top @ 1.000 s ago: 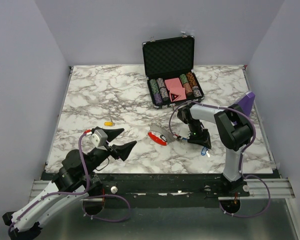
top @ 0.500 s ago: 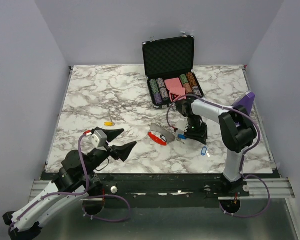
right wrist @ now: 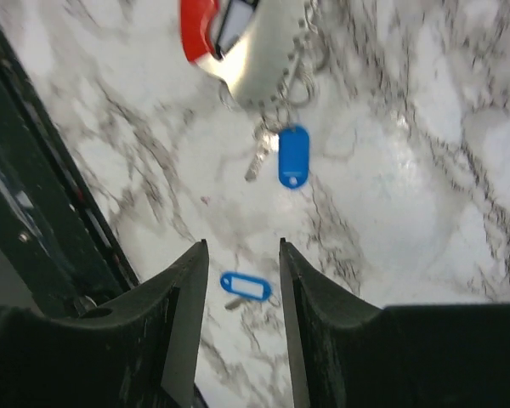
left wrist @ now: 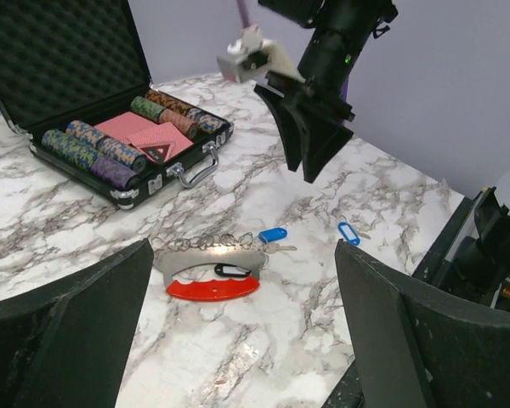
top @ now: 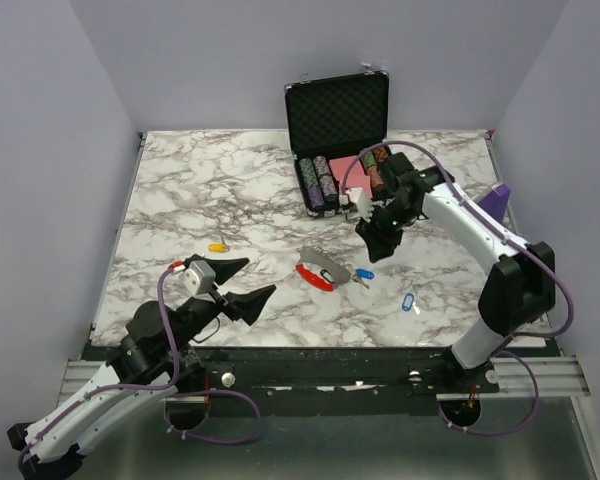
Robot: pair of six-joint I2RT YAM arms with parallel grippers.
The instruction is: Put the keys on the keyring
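Currently keyring (top: 315, 277) flat; long axis far-left to near-right, red side nearest.

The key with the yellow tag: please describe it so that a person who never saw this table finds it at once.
Start at the marble table and look at its left half, beyond the open left hand. A small key lies there alone. Its tag is yellow; the dark blue tag and the light blue tag lie right of the red and silver keyring.
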